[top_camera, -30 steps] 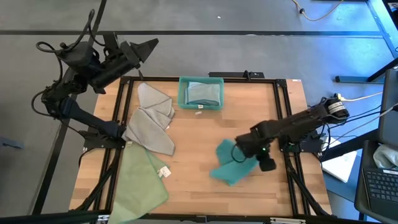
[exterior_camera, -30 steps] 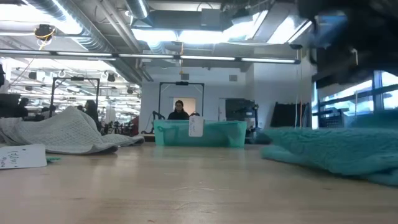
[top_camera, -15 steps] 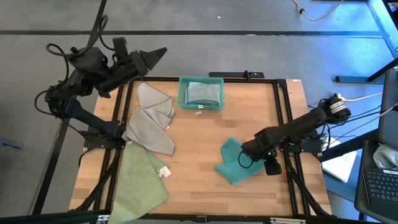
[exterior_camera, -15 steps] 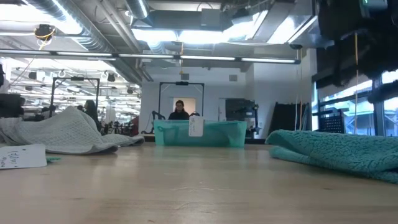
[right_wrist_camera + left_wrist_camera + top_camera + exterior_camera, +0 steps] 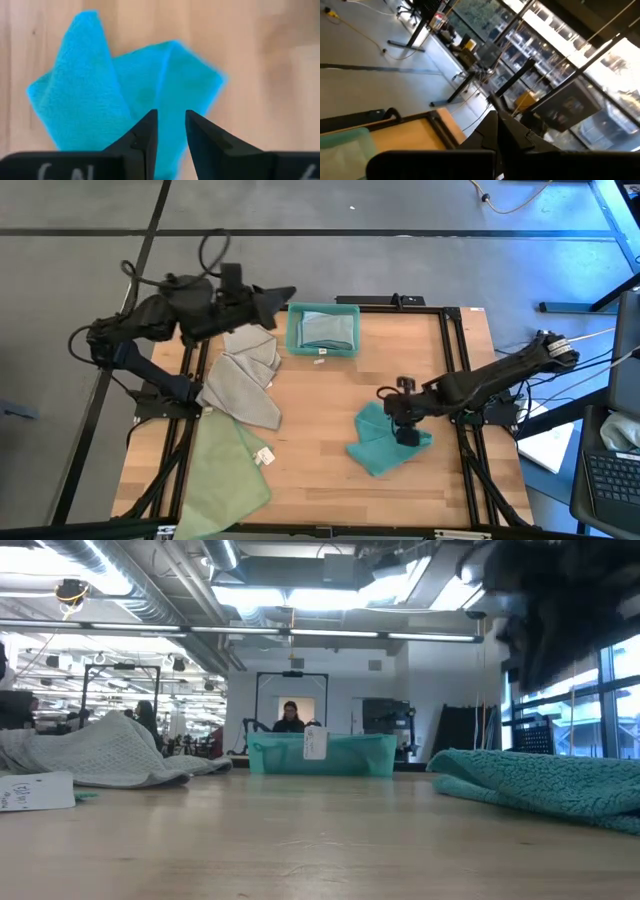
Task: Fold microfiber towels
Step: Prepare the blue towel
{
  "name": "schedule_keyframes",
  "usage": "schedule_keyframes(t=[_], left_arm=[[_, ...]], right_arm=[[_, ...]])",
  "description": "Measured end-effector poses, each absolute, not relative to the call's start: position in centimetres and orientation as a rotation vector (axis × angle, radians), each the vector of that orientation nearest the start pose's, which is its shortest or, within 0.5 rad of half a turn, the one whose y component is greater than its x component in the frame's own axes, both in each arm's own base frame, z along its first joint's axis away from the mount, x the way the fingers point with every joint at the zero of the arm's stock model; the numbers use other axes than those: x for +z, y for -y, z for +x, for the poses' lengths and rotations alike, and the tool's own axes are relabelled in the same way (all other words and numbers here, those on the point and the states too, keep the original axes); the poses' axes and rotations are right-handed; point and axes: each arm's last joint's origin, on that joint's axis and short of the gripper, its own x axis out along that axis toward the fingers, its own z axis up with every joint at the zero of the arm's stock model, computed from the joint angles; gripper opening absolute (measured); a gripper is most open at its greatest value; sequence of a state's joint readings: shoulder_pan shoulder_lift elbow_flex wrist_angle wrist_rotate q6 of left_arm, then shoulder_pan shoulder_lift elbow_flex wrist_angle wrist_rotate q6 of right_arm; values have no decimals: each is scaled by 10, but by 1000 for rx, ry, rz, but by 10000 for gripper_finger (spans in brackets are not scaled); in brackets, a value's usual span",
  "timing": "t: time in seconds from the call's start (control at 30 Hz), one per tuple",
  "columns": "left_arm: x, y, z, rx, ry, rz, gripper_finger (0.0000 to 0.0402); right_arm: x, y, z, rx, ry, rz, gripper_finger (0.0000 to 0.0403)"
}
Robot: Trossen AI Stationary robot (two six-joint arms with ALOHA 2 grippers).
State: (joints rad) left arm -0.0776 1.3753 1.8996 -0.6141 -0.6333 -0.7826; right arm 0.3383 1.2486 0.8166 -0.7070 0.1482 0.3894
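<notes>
A teal towel (image 5: 378, 446) lies crumpled, partly folded over itself, on the table's right half; it also shows in the low view (image 5: 540, 785) and the right wrist view (image 5: 90, 95). My right gripper (image 5: 400, 418) hangs above it, fingers pointing down with a narrow gap (image 5: 171, 125), touching nothing. A light grey towel (image 5: 245, 370) lies bunched at the left. A pale green towel (image 5: 225, 470) lies at the near left, hanging over the table's edge. My left gripper (image 5: 288, 293) is shut and empty, in the air at the far edge, left of the bin; its fingers meet in a point (image 5: 496, 116).
A rigid teal bin (image 5: 322, 308) with a pale cloth in it stands at the far middle and shows in the low view (image 5: 320, 755). A white tag (image 5: 263, 457) lies by the green towel. Bare wood lies in the table's middle (image 5: 320, 420). A person stands far behind (image 5: 288, 718).
The teal towel has dropped and settled flat a little toward the table's right edge. My right gripper has let go of it and now points straight down over it. My left gripper has swung toward the right, along the far edge toward the bin.
</notes>
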Motion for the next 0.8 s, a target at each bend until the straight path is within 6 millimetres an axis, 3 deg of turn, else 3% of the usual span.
schedule_keyframes(t=[0.17,0.33,0.6,0.8], left_arm=[[512,7,256,571,14,-707,0],[499,17,272,535,-71,-698,0],[490,31,285,424,-157,-725,0],[486,34,280,423,-218,-729,0]], right_arm=[[191,-70,219,-81,-1173,256,97],[172,-64,232,-94,-1130,267,80],[128,-43,259,-83,-1204,310,56],[123,-26,307,-49,-1032,297,52]])
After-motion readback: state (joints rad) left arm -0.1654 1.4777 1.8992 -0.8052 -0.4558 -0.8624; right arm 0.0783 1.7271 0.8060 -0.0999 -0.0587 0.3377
